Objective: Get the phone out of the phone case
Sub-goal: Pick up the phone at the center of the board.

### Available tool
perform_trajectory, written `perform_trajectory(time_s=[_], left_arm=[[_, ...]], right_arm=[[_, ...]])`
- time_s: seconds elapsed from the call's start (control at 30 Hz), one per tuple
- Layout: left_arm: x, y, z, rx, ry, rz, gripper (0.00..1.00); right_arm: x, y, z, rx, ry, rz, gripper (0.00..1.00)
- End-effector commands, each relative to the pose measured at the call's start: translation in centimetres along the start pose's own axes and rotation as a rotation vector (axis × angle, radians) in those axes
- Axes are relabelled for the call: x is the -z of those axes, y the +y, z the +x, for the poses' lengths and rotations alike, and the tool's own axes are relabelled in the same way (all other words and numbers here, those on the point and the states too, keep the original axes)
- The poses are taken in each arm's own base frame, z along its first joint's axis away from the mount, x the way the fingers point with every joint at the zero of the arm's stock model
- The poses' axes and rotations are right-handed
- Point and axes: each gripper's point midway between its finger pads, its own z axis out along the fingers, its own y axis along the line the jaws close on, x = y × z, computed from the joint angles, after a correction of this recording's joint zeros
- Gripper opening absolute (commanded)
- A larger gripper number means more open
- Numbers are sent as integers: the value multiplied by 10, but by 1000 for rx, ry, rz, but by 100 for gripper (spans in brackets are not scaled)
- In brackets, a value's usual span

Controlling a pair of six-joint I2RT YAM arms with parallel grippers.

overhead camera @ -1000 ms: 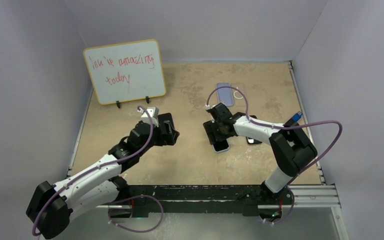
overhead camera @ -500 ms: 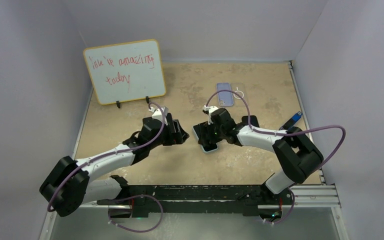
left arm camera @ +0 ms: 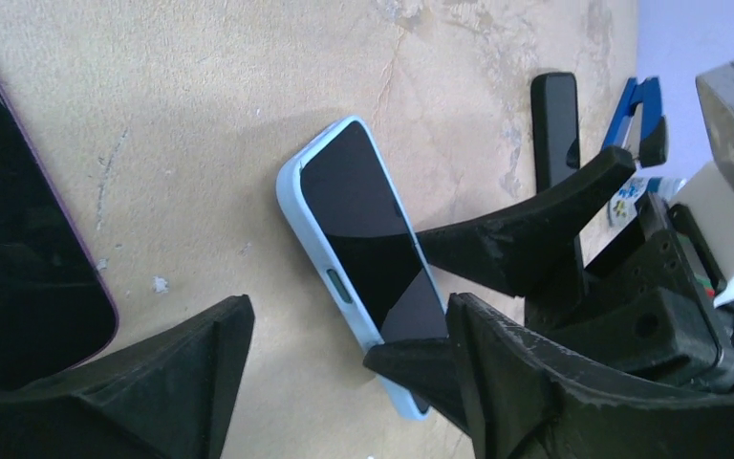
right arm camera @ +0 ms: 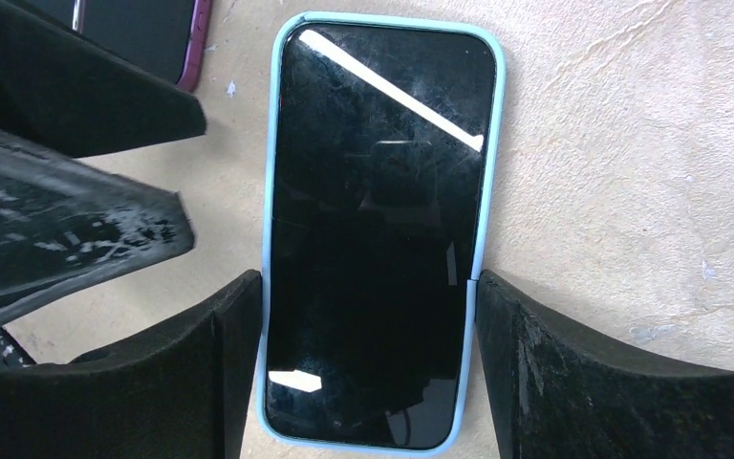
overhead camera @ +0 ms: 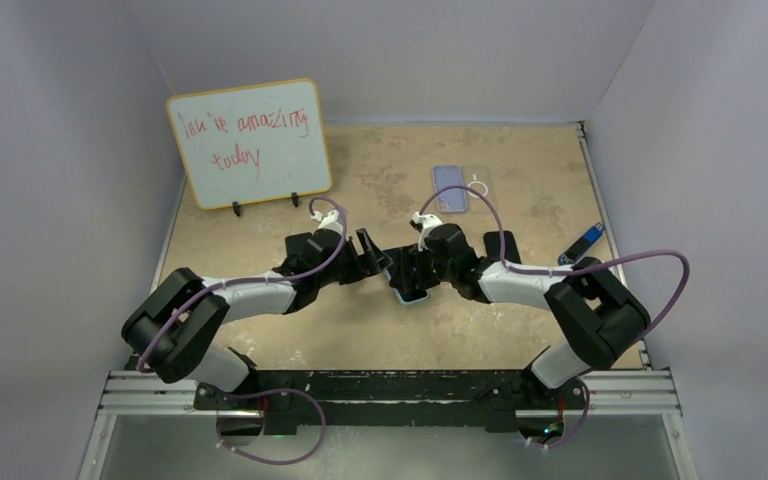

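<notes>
A phone (right arm camera: 377,229) with a black screen sits in a light blue phone case (right arm camera: 269,191), face up near the table's middle (overhead camera: 412,292). My right gripper (right arm camera: 368,287) is shut across its width, a finger pressed on each long side of the case near one end. My left gripper (left arm camera: 344,306) faces it from the left (overhead camera: 375,255) and stands open. In the left wrist view the phone (left arm camera: 368,229) shows between the left gripper's fingers (left arm camera: 182,373), and neither finger visibly touches it. The right gripper's dark fingers (left arm camera: 535,229) clamp the phone's near part there.
A dark phone with a purple rim (left arm camera: 19,249) lies close beside the left gripper. A lilac case or phone (overhead camera: 450,187) lies farther back. A black slab (overhead camera: 505,248) and a blue stapler lie to the right. A whiteboard (overhead camera: 250,143) stands at the back left.
The left arm has swung right and stretched out low until its jaws meet the phone, and the jaws have narrowed a little. The right gripper has carried the phone leftward.
</notes>
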Motion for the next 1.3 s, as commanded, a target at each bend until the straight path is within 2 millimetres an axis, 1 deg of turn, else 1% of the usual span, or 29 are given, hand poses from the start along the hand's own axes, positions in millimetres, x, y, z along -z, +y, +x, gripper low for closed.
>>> perform_trajectory(time_s=[0.0,0.2,0.33,0.53,0.63,0.7,0.8,0.83,0.87,0.93,1.1,1.13,1.17,1.27], left_arm=[[-11,-30,-19,80,-60,92,71],[-26,-29,-9,126,-28,104,54],[-35,-32,-3,133,-3,117,46],[-41,-35,3,144,7,140,34],[-43,-37,7,147,16,153,26],[-44,-36,9,153,19,165,18],[-41,-38,9,157,9,192,4],[-38,-40,8,154,3,201,0],[-36,-41,6,148,-6,208,0],[-31,-43,0,134,-30,220,0],[-13,-48,-20,112,-87,270,0],[-8,-49,-25,112,-103,282,0],[-2,-51,-30,112,-121,298,0],[13,-55,-44,117,-167,335,0]], right_arm=[[3,13,-4,-30,-30,-60,15],[4,13,-4,-40,-52,-65,15],[5,12,-6,-48,-73,-62,15],[7,10,-10,-50,-103,-54,15],[7,10,-11,-56,-117,-53,18],[7,11,-12,-59,-121,-54,20],[11,15,-13,-64,-126,-75,25],[13,16,-13,-68,-132,-81,28],[16,16,-14,-66,-141,-80,33],[22,17,-18,-58,-167,-79,46],[41,21,-33,-34,-253,-91,71],[43,21,-35,-30,-268,-93,74],[48,25,-40,-25,-294,-106,77],[56,30,-47,-19,-333,-130,85]])
